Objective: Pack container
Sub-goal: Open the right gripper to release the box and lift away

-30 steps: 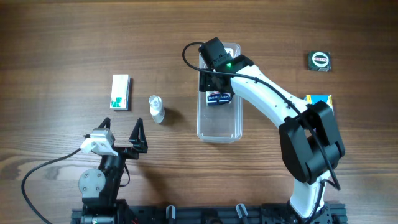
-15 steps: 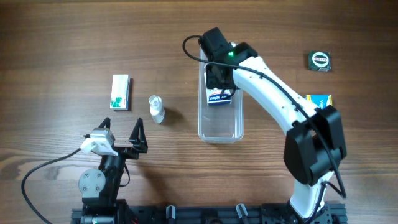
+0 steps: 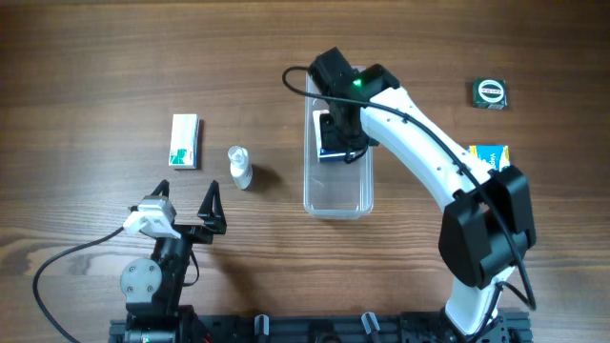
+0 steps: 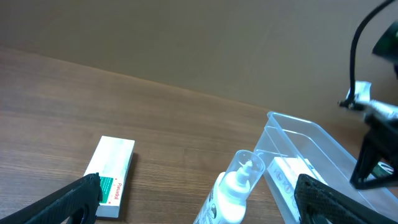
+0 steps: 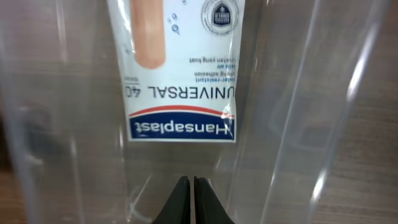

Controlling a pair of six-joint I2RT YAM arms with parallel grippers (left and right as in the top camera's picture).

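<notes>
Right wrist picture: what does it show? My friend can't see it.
A white Hansaplast plaster box lies inside the clear plastic container, seen from close above. At the bottom edge, the right gripper has its black fingertips pressed together, nothing between them.

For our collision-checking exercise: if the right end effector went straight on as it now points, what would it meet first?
Probably the Hansaplast box lying in the container, directly ahead of the shut right end effector; depth is unclear.
</notes>
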